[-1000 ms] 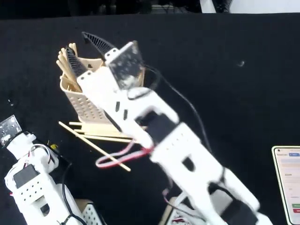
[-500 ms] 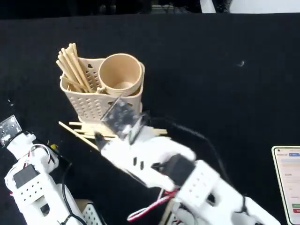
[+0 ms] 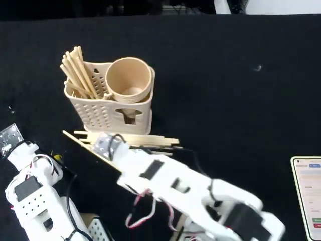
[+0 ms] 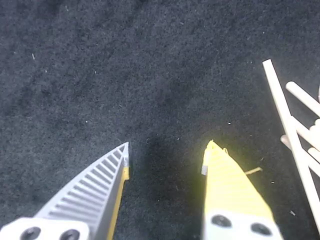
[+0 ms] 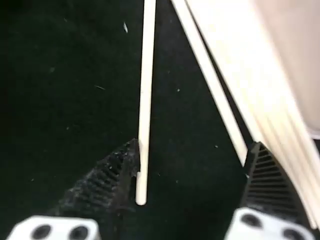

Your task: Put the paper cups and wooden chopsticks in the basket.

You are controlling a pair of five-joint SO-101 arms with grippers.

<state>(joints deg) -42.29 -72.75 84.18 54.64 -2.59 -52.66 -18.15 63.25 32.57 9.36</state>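
Note:
A beige perforated basket (image 3: 100, 113) holds a paper cup (image 3: 128, 80) and several wooden chopsticks (image 3: 77, 70) standing in its other end. More loose chopsticks (image 3: 150, 139) lie on the black cloth along the basket's near side. One single chopstick (image 3: 77, 139) lies slanted beside them. My right arm (image 3: 165, 181) is low over this pile. My right gripper (image 5: 195, 150) is open, one fingertip beside the end of the single chopstick (image 5: 146, 90), the bundle (image 5: 235, 85) by the other finger. My left gripper (image 4: 167, 150) is open over bare cloth, with chopstick ends (image 4: 295, 125) off to one side.
My left arm (image 3: 30, 186) sits at the near left corner of the table. A phone (image 3: 308, 196) lies at the right edge. The cloth beyond and to the right of the basket is bare.
My right arm has swung back from above the basket toward the near side and dropped low over the loose chopsticks. The cup now shows inside the basket. The left arm has not moved.

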